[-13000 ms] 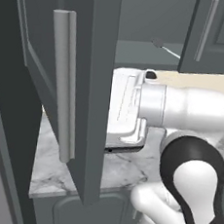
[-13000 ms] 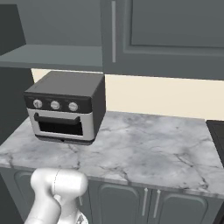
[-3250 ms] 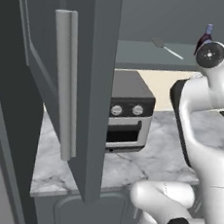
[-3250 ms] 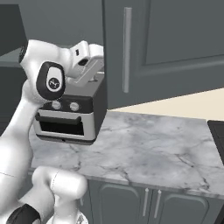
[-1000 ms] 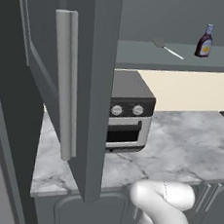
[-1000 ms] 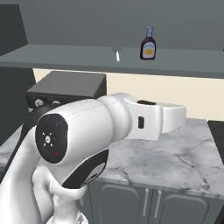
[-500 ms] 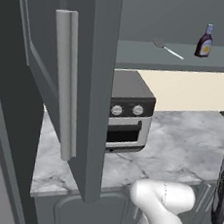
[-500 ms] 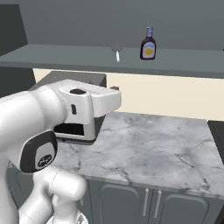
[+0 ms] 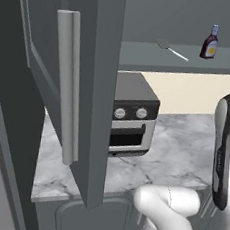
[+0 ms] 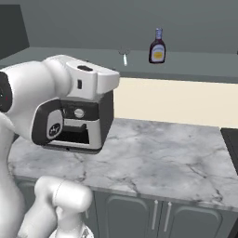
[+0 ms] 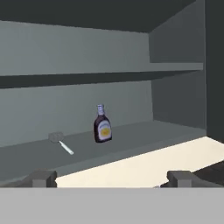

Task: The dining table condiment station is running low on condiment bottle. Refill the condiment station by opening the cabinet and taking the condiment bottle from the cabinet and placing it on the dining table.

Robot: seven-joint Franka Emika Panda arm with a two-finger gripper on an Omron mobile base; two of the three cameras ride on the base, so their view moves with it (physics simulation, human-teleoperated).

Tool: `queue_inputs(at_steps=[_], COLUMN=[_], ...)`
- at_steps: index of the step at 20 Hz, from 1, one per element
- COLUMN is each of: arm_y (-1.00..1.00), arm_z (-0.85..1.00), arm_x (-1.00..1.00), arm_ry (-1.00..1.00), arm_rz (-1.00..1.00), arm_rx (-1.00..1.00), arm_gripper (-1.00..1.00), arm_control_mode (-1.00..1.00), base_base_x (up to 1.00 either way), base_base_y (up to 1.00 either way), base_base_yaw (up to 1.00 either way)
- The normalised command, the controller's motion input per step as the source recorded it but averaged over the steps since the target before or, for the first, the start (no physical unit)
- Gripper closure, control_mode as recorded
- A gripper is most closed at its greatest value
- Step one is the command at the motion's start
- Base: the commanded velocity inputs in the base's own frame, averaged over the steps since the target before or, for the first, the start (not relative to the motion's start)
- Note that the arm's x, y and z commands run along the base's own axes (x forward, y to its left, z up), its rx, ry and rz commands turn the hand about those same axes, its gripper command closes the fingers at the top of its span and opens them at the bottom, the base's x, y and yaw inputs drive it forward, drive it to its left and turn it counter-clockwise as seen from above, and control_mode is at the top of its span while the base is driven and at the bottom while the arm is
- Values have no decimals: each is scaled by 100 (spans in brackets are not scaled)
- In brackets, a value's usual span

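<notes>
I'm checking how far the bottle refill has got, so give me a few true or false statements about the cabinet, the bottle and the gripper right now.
1. The cabinet door is swung open. True.
2. The bottle lies on its side on the counter. False: it stands upright on the cabinet's bottom shelf.
3. The gripper is closed around the bottle. False: its jaws stand wide open, well short of the bottle, holding nothing.
4. A small spatula lies on the same shelf as the bottle, apart from it. True.
5. A toaster oven sits on the marble counter below the cabinet. True.
6. The bottle's cap is missing. False: a pale cap sits on its neck.
</notes>
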Motion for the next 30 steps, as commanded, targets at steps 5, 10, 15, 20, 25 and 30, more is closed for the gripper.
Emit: queue_inputs(at_steps=[5,10,15,20,25,30], arm_y=[0,0,0,-11,-3,0], arm_z=[0,0,-6,-1,0,0], arm_x=[65,4,12,14,17,18], arm_ry=[-1,0,-1,-17,-19,-8], arm_rz=[28,5,0,0,0,0], arm_rx=[22,0,0,0,-2,-14], arm_gripper=[-100,-100,-100,-100,-100,-100], arm_control_mode=[-100,-100,-100,-100,-100,-100], base_base_x=[0,0,0,0,0,0], base_base_y=[0,0,0,0,0,0], base_base_yaw=[0,0,0,0,0,0])
